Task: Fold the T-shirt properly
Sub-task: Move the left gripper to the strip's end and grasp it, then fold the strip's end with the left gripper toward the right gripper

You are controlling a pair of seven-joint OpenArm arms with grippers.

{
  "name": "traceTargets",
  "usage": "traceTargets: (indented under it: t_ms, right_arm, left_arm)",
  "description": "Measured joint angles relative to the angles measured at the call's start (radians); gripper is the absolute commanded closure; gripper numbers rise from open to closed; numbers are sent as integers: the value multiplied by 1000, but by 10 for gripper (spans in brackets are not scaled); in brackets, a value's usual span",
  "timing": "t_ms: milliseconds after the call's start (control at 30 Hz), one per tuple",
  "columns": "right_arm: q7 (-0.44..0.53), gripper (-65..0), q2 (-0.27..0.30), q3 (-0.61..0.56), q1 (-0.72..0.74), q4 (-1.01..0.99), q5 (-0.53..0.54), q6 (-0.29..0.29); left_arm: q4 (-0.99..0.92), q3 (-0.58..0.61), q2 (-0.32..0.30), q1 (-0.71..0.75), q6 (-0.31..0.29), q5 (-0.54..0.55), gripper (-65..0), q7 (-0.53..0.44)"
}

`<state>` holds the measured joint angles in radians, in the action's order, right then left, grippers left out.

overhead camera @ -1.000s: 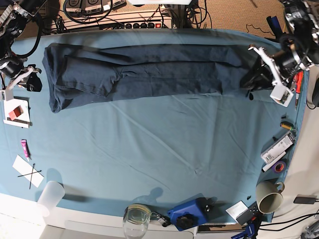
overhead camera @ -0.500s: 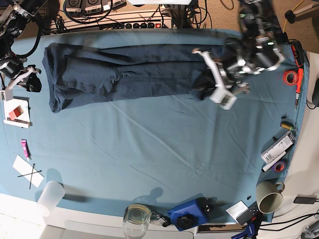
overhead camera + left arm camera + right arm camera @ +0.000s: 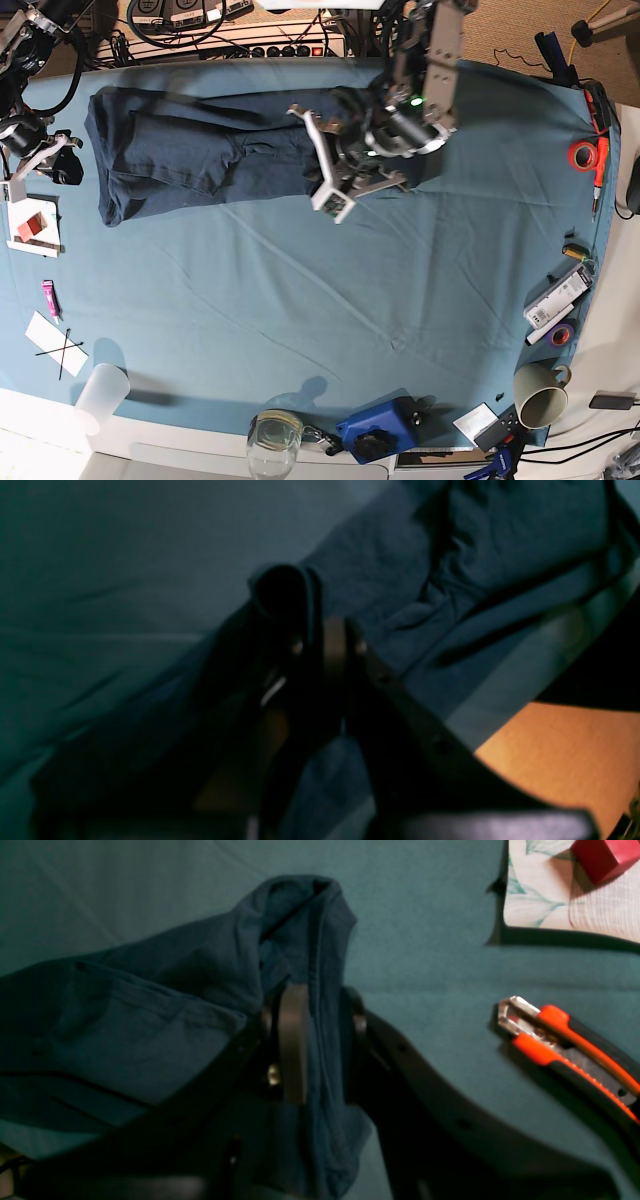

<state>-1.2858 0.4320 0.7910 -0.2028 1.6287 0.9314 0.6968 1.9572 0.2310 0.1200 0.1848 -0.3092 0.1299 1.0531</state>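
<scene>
Left claw point(image 3: 324, 637) grasps the T-shirt point(image 3: 380, 565), probably to double the strip.
Left wrist view: cloth rises pinched between its fingers; right wrist view: the right claw point(image 3: 322, 996) is released, fingers apart (probably leaving that end loose); base view: the shirt lies along the tabletop's point(image 3: 280, 310) far side, its right-hand end drawn inward, presumably for a shorter bundle.

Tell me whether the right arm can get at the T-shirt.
Probably yes: the right gripper looks open, close to one end of the T-shirt, with nothing visible between them.
</scene>
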Motion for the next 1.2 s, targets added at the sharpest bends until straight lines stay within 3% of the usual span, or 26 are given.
traceTargets:
  t_ms: [267, 400, 467, 567, 700, 900, 1067, 1200]
  right_arm:
    - [0, -121, 0, 0, 0, 0, 0, 0]
    - [4, -121, 0, 0, 0, 0, 0, 0]
    - [7, -121, 0, 0, 0, 0, 0, 0]
    - [11, -121, 0, 0, 0, 0, 0, 0]
    - [16, -121, 0, 0, 0, 0, 0, 0]
    - [19, -121, 0, 0, 0, 0, 0, 0]
    - [19, -121, 0, 0, 0, 0, 0, 0]
    - [19, -121, 0, 0, 0, 0, 0, 0]
  left_arm:
    - [-32, 60, 12, -24, 25, -14, 0, 7]
    - [-32, 63, 12, -24, 24, -3, -264, 7]
    - [-30, 63, 12, -24, 25, 6, -313, 9]
    - [18, 63, 12, -25, 25, 37, -311, 85]
    - [152, 63, 12, -18, 27, 37, -297, 71]
    - [192, 61, 12, 34, 156, -245, -142, 50]
    - [135, 65, -20, 47, 178, -270, -8, 38]
    - [79, 63, -35, 47, 195, -305, 0, 43]
